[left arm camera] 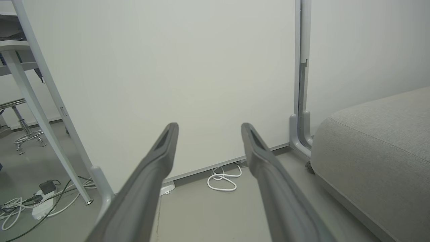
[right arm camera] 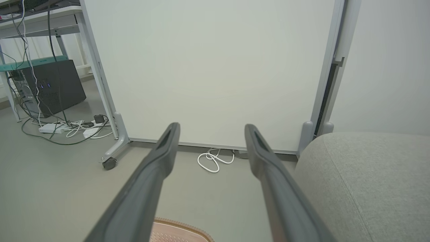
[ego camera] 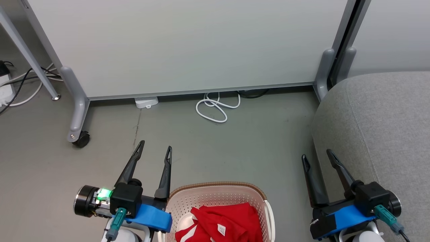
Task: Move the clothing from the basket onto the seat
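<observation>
The large grey fabric seat (ego camera: 386, 127) fills the floor's right side, the cream perforated plastic basket (ego camera: 218, 184) near the floor's bottom edge holds crumpled red fabric clothing (ego camera: 231, 218), and the left gripper (ego camera: 155, 145) and right gripper (ego camera: 316, 154) flank it, pointing forward over open floor, jaws spread.

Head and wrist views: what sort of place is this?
Likely an office or lab, not a home: wheeled partition panel, computer tower under a desk, loose cables on the floor.
</observation>
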`<state>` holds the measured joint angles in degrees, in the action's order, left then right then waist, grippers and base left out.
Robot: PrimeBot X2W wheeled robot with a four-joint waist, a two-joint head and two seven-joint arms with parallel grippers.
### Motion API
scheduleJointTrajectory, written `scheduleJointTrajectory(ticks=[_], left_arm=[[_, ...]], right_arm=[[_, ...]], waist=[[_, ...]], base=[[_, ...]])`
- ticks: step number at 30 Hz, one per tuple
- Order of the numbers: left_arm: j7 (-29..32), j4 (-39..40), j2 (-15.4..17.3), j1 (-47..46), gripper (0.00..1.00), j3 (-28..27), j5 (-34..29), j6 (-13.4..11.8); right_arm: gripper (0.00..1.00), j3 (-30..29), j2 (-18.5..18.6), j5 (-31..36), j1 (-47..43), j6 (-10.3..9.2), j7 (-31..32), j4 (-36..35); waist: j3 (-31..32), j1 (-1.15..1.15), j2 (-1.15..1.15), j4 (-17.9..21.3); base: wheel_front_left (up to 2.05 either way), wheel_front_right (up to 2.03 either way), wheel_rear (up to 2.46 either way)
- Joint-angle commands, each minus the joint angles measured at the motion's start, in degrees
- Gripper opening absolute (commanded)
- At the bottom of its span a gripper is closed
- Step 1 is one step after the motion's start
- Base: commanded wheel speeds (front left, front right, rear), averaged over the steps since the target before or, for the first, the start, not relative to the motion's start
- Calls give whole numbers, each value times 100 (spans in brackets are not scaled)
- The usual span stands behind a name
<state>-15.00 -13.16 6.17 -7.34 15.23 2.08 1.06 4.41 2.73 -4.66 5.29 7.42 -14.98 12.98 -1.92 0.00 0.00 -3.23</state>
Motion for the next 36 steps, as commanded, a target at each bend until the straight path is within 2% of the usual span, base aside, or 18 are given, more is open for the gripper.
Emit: scheduleJointTrajectory(ticks=[1,23,36], left_arm=[[-28,-17,-11,-72,100,-27,-17,26],[-27,-228,-150,-48,100,-256,166,291],[-27,-293,-194,-166,100,-305,87,390]], right_arm=[[100,7,27,-1,47,12,-32,8],[100,7,25,-401,59,12,-31,192],[100,22,25,-385,122,12,-31,125]], waist=[[1,0,0,-6],[25,0,0,-2],[-112,0,0,71]], base=[[0,0,0],[0,0,0],[0,0,0]])
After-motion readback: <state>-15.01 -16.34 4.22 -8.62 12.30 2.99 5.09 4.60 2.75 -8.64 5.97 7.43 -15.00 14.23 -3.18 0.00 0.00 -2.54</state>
